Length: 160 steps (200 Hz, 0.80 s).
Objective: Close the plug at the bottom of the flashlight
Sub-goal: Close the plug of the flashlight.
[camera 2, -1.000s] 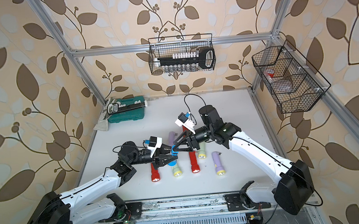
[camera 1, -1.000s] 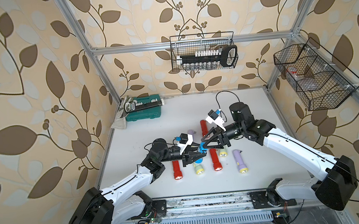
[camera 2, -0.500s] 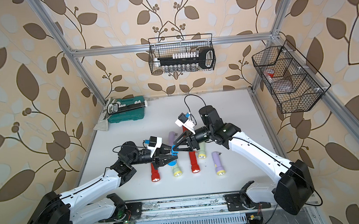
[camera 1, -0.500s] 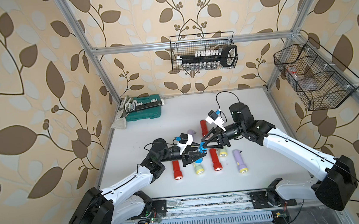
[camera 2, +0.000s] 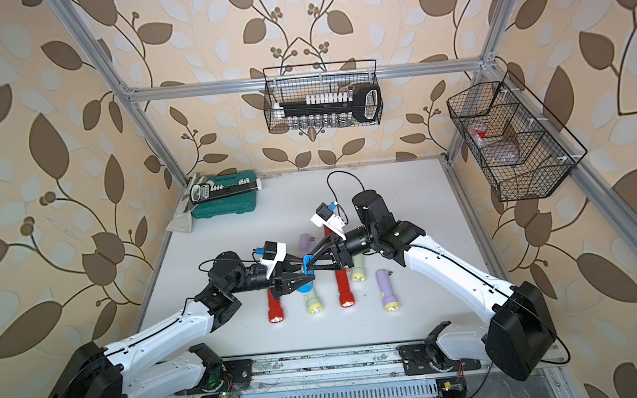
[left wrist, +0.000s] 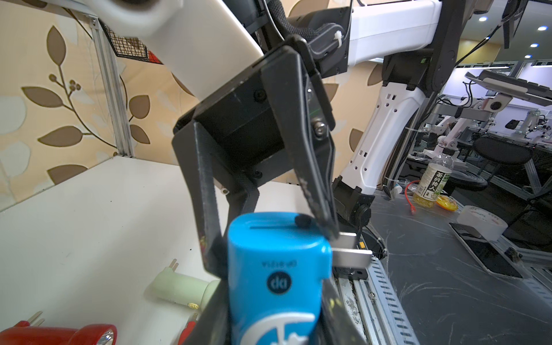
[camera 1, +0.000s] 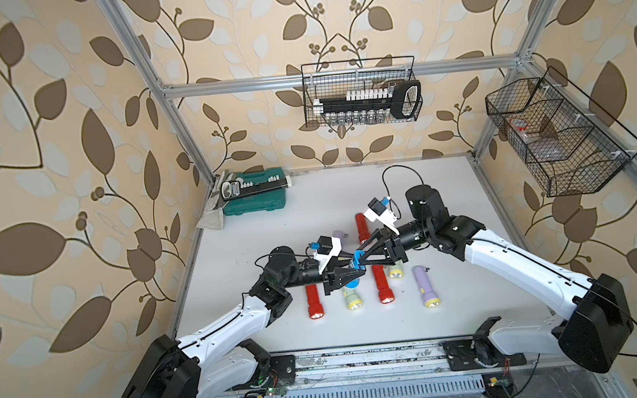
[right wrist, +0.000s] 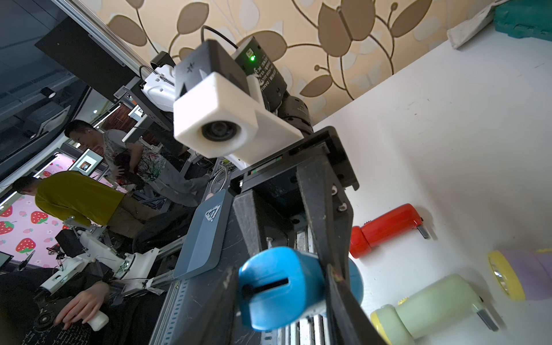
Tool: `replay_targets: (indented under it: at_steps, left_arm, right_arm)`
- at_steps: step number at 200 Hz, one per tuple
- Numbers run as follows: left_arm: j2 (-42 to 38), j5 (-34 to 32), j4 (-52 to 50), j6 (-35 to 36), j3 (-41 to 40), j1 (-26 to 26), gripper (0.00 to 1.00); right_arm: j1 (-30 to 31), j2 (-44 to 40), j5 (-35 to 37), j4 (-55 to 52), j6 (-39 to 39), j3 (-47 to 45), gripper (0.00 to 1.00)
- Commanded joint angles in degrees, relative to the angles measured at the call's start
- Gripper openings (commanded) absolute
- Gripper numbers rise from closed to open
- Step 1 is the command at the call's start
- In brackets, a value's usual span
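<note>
Left wrist view: my left claw (left wrist: 273,322) grips the blue flashlight (left wrist: 277,268); my right claw (left wrist: 271,251) straddles its end, grip unclear; plug (left wrist: 351,258) still out.

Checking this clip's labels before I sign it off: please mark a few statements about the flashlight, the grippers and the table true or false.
1. The left gripper holds the blue flashlight off the table. True.
2. The plug prongs lie folded flush. False: they stick out sideways from the flashlight's end.
3. The right gripper straddles the flashlight's plug end. True.
4. The green tool case sits in a wall basket. False: it lies on the table.
</note>
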Motion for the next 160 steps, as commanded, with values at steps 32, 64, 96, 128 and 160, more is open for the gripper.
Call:
replay_targets:
  at_steps: [32,64,96,128,160]
  left_arm:
    - [-0.9,1.3,4.2,-0.2,1.1,-0.5,0.00]
    - [-0.2,1.7,4.2,-0.3,1.7,-0.5,0.00]
    - [0.0,2.0,4.2,-0.6,2.2,-0.5,0.00]
    - [-0.2,2.0,3.9,-0.8,2.5,-0.5,0.00]
    - [-0.7,2.3,4.7,-1.2,2.5,-0.5,0.00]
  right_arm:
    - [-1.5,-1.5,1.2,-2.4,-1.3,2.1,0.55]
    - [-1.8,-1.2,1.0,-2.7,-2.0,2.9,0.57]
    - [-1.1,0.8,-0.2,-2.0,-1.3,2.4,0.54]
    - [0.0,1.2,0.0,-1.0,-1.1,1.7,0.53]
    - [0.0,2.1,-0.5,-0.8,-1.4,1.3,0.43]
